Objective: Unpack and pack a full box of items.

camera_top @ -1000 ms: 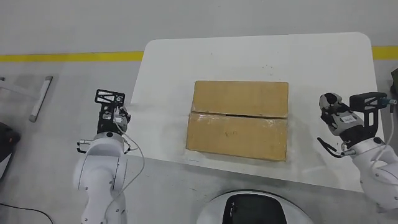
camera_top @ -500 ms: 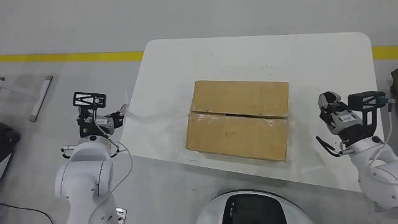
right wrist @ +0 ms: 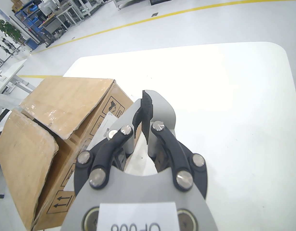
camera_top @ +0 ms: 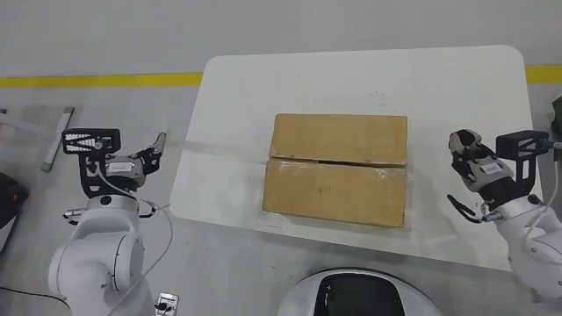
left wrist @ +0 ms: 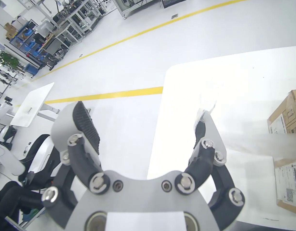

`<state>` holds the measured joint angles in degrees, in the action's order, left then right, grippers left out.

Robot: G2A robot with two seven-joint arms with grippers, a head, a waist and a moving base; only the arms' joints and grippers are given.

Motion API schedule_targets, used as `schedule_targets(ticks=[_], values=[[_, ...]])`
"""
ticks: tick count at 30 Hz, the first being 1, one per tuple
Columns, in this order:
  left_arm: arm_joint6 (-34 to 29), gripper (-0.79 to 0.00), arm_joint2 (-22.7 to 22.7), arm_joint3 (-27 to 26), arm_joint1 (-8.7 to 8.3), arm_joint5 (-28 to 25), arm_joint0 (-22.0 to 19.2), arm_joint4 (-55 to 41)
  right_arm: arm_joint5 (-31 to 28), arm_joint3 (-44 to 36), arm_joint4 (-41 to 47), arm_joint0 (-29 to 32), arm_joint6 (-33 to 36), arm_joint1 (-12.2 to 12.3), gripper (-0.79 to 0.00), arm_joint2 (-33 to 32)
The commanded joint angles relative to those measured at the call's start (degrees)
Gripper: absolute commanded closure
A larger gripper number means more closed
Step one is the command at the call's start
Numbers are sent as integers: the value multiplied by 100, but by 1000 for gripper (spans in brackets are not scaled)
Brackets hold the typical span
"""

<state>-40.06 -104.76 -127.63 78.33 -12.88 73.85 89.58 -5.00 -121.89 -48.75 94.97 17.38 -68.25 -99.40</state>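
A brown cardboard box lies in the middle of the white table, its two top flaps down with a seam between them. My left gripper hangs open off the table's left edge, over the floor. A strip of clear tape clings to one of its fingers and stretches back towards the box. The same strip shows faintly in the top view. My right gripper is shut on nothing, high over the table just right of the box.
Bare table surface surrounds the box on every side, widest on the right. A yellow line runs across the floor behind the table. A white stand leg lies on the floor at the far left.
My left arm has swung leftward, away from the table edge, drawing the tape strip out longer. The right arm has barely shifted.
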Motion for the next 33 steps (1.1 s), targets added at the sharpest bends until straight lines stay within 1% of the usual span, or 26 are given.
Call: schedule_targets(ticks=[1, 3, 7, 10, 13, 15, 16, 18, 19, 20, 22, 23, 26, 29, 33], values=[[18, -785, -120, -78, -12, 50, 5, -76, -30, -10, 66, 8, 51, 3, 0, -32], [91, -785, -170, -176, -12, 106, 22, -371, -57, -24, 131, 12, 79, 4, 0, -56], [80, -785, -253, -296, -43, 9, 43, -514, -233, -117, 248, 21, 71, 9, 0, -81], [31, -785, -290, -354, -70, -63, 42, -514, -357, -187, 168, 50, 41, 15, 0, -86], [-63, -785, -219, -452, -100, -242, 29, -507, -334, -205, 108, 78, 14, 14, 0, -61], [-99, -785, -47, -493, -103, -221, 10, -649, -314, -204, 43, 89, -2, 14, 0, -61], [-160, -785, 104, -544, -119, -394, 0, -512, -297, -196, 20, 94, -22, 13, 0, -58], [-173, -785, 501, -539, -121, -445, -69, -504, -264, -175, 12, 97, -56, 11, 0, -61], [-159, -785, 756, -513, -118, -461, -117, -543, -246, -165, 3, 97, -63, 11, 0, -69], [-146, -785, 1111, -468, -111, -465, -196, -559, -232, -152, 9, 94, -72, 10, 0, -78], [-127, -785, 1568, -360, -101, -502, -343, -542, -214, -140, 24, 89, -72, 9, 0, -89], [-100, -785, 1828, -266, -87, -452, -437, -607, -201, -136, 19, 88, -77, 9, 0, -97], [-130, -785, 2694, 65, -54, -647, -773, -636, -177, -118, 2, 93, -85, 8, 0, -113], [-175, -785, 3474, 510, 2, -683, -1074, -666, -153, -91, -5, 116, -111, 6, 0, -134], [-265, -785, 4265, 1004, 81, -744, -1430, -670, -130, -58, 21, 163, -156, 4, 0, -199]])
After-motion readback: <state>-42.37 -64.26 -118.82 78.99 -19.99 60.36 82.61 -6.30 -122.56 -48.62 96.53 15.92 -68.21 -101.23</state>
